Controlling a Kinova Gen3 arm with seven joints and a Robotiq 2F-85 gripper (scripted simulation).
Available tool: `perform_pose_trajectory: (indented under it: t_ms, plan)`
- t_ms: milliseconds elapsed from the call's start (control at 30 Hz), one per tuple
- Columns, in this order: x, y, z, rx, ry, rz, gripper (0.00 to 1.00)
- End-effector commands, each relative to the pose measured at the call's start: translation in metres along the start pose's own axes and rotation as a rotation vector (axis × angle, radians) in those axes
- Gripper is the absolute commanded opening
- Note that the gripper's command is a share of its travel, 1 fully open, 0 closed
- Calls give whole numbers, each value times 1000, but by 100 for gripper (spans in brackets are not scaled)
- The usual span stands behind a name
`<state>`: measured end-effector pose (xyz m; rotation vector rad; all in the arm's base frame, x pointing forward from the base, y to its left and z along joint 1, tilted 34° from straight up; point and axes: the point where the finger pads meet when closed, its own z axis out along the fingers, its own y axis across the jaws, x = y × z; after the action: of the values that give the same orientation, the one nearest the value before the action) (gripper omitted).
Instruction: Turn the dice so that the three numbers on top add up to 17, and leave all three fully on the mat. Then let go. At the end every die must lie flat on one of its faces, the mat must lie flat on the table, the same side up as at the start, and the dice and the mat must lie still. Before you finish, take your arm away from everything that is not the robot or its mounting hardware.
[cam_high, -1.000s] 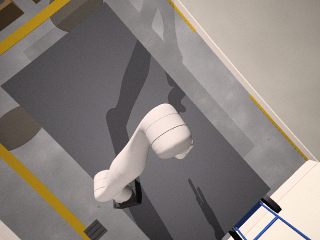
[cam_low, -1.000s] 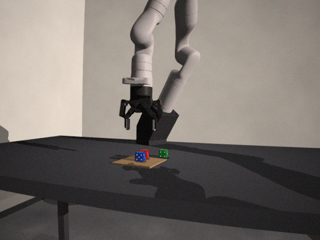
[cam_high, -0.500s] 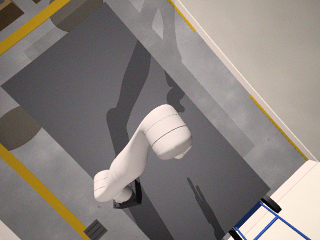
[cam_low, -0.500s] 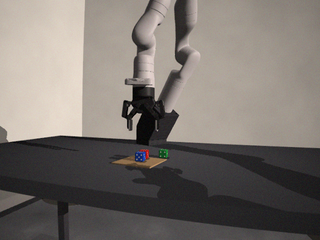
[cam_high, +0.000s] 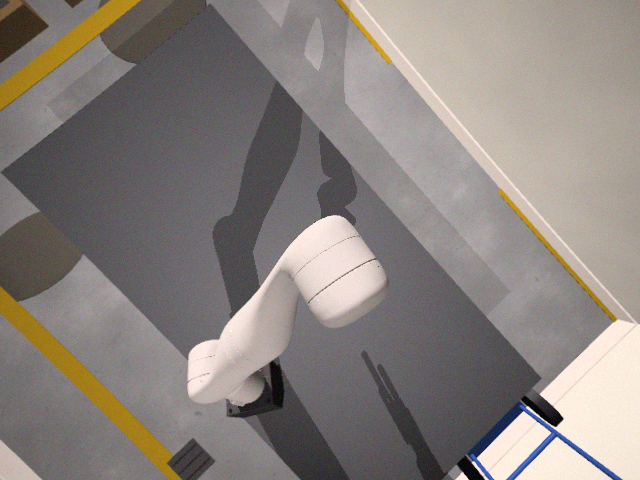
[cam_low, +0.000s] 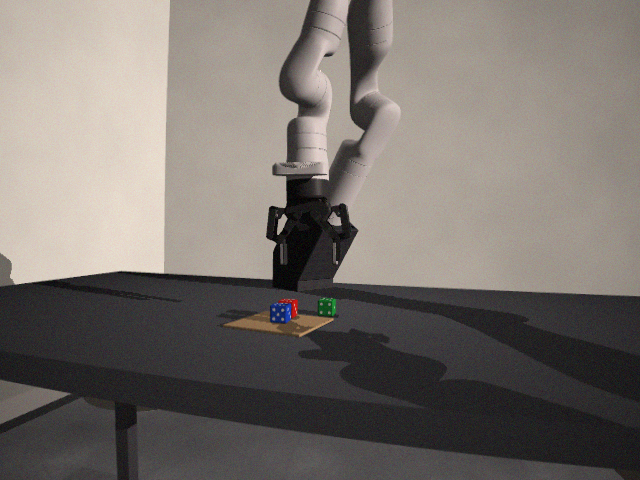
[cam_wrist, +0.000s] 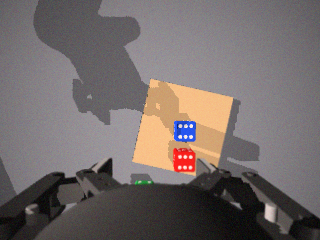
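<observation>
A tan mat (cam_low: 279, 323) lies flat on the dark table. A blue die (cam_low: 280, 313) and a red die (cam_low: 292, 306) sit close together on it. In the wrist view the blue die (cam_wrist: 185, 130) and the red die (cam_wrist: 184, 160) each seem to show six on top, with the mat under them. A green die (cam_low: 326, 306) stands by the mat's far edge. In the wrist view the green die (cam_wrist: 144, 182) lies just off that edge on the table, mostly hidden by my gripper body. My gripper (cam_low: 308, 255) is open and empty, well above the dice.
The arm's black base (cam_low: 305, 266) stands on the table right behind the mat. In the overhead view the white arm (cam_high: 289, 304) hides the mat and dice. A blue-framed cart (cam_high: 537, 444) stands off the table's corner.
</observation>
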<state>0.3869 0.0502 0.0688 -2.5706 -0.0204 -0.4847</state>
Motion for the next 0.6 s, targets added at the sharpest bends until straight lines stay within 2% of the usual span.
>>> perform_pose_trajectory:
  t_ms: [0,567]
  plan:
    - [-14,-6,0,1,1,6,100]
    - [-63,-20,-4,-36,-17,3,100]
